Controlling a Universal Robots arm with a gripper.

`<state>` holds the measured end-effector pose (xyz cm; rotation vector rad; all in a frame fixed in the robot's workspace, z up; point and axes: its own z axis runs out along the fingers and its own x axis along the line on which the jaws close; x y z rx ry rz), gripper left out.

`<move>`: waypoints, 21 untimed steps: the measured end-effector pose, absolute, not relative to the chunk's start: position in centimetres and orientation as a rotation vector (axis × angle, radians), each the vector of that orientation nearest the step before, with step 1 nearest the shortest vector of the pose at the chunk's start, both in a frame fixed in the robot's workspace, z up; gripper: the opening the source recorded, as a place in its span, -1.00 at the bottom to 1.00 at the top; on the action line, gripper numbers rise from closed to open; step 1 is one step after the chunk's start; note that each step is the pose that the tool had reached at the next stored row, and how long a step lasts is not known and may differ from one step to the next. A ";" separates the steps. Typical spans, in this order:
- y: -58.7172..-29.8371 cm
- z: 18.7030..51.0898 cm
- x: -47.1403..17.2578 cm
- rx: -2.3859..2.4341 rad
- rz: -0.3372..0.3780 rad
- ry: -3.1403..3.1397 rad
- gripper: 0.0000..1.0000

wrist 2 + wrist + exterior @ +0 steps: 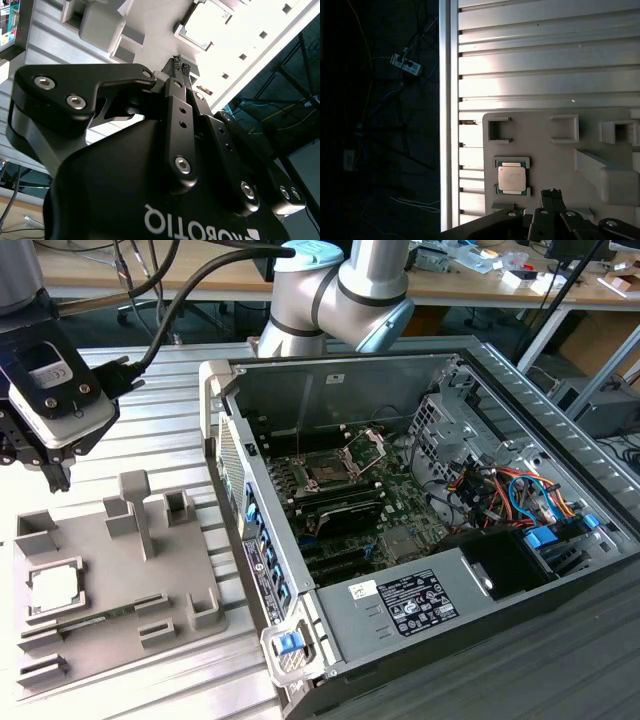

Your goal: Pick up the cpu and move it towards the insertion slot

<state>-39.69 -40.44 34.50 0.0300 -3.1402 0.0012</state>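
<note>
Ribbed aluminium bench (160, 440), grey fixture plate (150, 580) on it, open PC case (330, 390) just beside the plate. The cpu (55, 588) lies flat in a square nest on the plate, pale metal lid up, well apart from the insertion slot (326, 469) on the board inside the case. The slot's bracket (370, 445) looks swung up, with the dark centre exposed. My gripper (552, 192) hangs above the plate, near the cpu but not touching it. In both wrist views the tips sit pinched close together with nothing between them, so narrow and empty. My read on handling: the chip is light, thin and rigid, with a smooth lid that is likely slippery, and its underside is probably delicate. I'd take it by two opposite edges, level, with light force. The nest walls hug the corners, so finger room along the edges looks tight.
</note>
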 end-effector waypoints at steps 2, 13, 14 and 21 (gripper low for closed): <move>-40.4 34.5 -39.7 0.030 0.002 -3.140 -0.79; -40.4 34.0 -39.7 0.030 0.011 -3.140 -0.79; -40.4 34.0 -39.7 0.030 0.011 -3.140 -0.79; -40.4 33.9 -39.7 0.030 0.013 -3.140 -0.79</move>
